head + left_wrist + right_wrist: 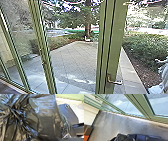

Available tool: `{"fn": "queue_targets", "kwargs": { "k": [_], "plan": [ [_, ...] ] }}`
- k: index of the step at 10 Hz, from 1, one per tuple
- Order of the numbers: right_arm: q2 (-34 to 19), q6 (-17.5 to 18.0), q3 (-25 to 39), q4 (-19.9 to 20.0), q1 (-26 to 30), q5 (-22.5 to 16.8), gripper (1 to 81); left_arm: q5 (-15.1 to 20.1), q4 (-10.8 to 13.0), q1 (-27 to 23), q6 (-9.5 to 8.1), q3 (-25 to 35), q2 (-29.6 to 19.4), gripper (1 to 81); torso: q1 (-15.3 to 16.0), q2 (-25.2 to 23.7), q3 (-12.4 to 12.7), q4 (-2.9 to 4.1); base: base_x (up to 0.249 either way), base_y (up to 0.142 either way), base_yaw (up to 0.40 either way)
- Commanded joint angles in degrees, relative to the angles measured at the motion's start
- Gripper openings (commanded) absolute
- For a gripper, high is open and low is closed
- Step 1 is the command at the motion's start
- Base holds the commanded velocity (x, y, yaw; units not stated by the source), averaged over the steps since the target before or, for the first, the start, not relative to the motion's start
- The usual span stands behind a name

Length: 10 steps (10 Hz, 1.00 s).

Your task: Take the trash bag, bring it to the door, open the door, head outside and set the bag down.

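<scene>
A black trash bag (46,122) was seen near the left wrist (neither grip's state could be told); the door handle (116,82) was best turned fully before pushing.

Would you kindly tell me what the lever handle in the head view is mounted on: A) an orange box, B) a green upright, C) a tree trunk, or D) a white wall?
B: the lever handle is fixed low on the broad green upright.
</scene>
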Motion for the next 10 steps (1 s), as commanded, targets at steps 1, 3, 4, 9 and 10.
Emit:
{"fn": "queue_targets", "kwargs": {
  "k": [1,3,4,9,10],
  "plan": [
    [-3.2,3.8,-1.8,1.9,12.6,-9.6,81.1,2.6,0.0,-2.6,0.19,-0.1,-0.2,1.0,0.0,0.0,0.0,0.0,0.0,0.0,0.0],
    [-1.3,8.3,-2.8,1.7,19.2,-14.9,81.1,2.6,-0.1,-2.5,0.19,-1.0,-0.1,1.0,0.0,0.0,0.0,0.0,0.0,0.0,0.0],
    [-0.2,10.9,-3.7,1.2,21.9,-17.2,81.1,2.6,-0.1,-2.4,0.19,-1.0,-0.1,1.0,0.0,0.0,0.0,0.0,0.0,0.0,0.0],
    [7.4,18.3,-12.8,0.8,29.3,-23.0,81.1,2.6,0.0,-2.4,0.19,-1.0,0.1,1.0,0.0,0.0,0.0,0.0,0.0,0.0,0.0],
    [9.3,19.6,-14.7,0.8,31.0,-24.1,81.1,2.6,0.0,-2.4,0.19,-1.0,0.1,1.0,0.0,0.0,0.0,0.0,0.0,0.0,0.0]
  ]
}}
